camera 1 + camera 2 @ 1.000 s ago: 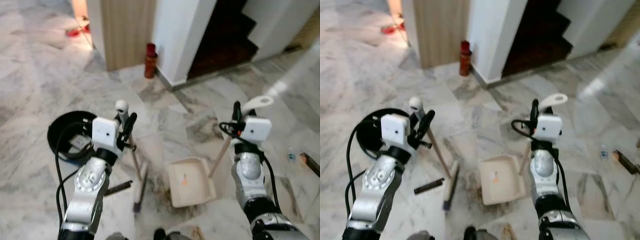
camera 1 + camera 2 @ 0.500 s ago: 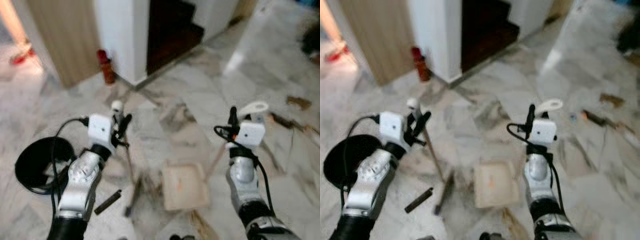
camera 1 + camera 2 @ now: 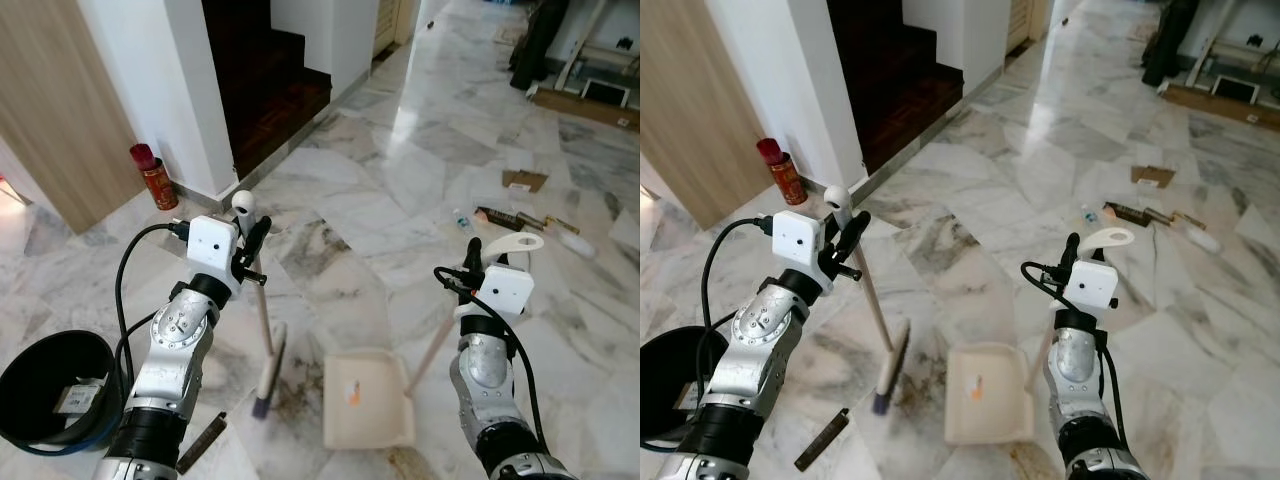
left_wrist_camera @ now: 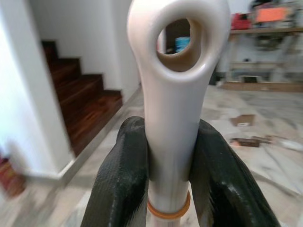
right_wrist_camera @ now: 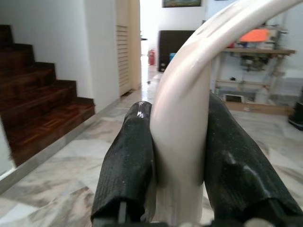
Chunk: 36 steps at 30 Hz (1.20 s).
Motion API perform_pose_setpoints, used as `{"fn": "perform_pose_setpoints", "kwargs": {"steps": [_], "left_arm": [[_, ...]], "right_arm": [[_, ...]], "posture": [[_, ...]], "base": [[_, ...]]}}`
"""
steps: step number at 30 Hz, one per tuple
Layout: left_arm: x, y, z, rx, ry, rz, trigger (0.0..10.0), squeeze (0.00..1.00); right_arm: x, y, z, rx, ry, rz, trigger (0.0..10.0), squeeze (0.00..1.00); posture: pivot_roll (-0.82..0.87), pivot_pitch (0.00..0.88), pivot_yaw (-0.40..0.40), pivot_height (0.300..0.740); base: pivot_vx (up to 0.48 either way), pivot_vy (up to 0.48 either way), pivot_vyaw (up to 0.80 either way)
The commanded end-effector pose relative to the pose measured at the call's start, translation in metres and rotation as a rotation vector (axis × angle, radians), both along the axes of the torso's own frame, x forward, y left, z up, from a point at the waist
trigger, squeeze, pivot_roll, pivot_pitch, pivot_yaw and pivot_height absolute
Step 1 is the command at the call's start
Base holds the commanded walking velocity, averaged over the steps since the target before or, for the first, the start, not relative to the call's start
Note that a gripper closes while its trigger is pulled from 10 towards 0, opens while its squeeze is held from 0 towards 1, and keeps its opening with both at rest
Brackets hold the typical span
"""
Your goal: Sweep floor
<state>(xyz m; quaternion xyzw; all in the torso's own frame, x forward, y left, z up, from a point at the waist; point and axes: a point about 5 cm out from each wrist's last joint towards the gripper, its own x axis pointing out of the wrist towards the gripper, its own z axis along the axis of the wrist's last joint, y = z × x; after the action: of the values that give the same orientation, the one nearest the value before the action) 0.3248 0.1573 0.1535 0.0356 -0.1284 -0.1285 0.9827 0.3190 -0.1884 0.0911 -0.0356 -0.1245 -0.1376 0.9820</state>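
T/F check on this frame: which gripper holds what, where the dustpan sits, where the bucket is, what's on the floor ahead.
1. The left gripper is shut on the broom handle. True.
2. The right gripper is open. False: it is shut on the dustpan handle.
3. The dustpan rests on the floor between the two arms. True.
4. The black bucket is on the robot's right. False: it is on its left.
5. Litter lies on the floor ahead to the right. True.

- One broom (image 3: 265, 340)
- One dustpan (image 3: 368, 398)
- One black bucket (image 3: 45, 390)
- One red canister (image 3: 153, 178)
- Two grippers: left gripper (image 3: 250, 238), right gripper (image 3: 470, 252)
- One flattened cardboard piece (image 3: 524, 180)
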Motion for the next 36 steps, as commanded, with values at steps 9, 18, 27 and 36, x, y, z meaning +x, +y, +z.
{"fn": "perform_pose_setpoints", "kwargs": {"steps": [9,18,27,36], "left_arm": [[0.004,0.042,-0.007,-0.062,-0.001,0.219,10.0,0.0],[-0.005,0.041,-0.031,-0.056,0.065,0.209,10.0,0.0],[-0.008,0.046,-0.035,-0.036,0.09,0.174,10.0,0.0],[-0.013,0.053,-0.045,-0.019,0.122,0.18,10.0,0.0]], "right_arm": [[-0.012,-0.021,0.001,0.03,-0.019,-0.013,10.0,0.0],[-0.033,-0.048,-0.039,0.077,0.196,-0.093,10.0,0.0],[-0.041,-0.056,-0.052,0.14,0.291,-0.078,10.0,0.0],[-0.044,-0.051,-0.052,0.114,0.25,-0.044,10.0,0.0]], "posture": [[0.19,0.034,-0.052,0.74],[0.17,0.07,-0.063,0.74],[0.17,0.088,-0.074,0.74],[0.17,0.1,-0.076,0.74]], "base": [[0.0,0.0,0.0],[0.0,0.0,0.0],[0.0,0.0,0.0],[0.0,0.0,0.0]]}}
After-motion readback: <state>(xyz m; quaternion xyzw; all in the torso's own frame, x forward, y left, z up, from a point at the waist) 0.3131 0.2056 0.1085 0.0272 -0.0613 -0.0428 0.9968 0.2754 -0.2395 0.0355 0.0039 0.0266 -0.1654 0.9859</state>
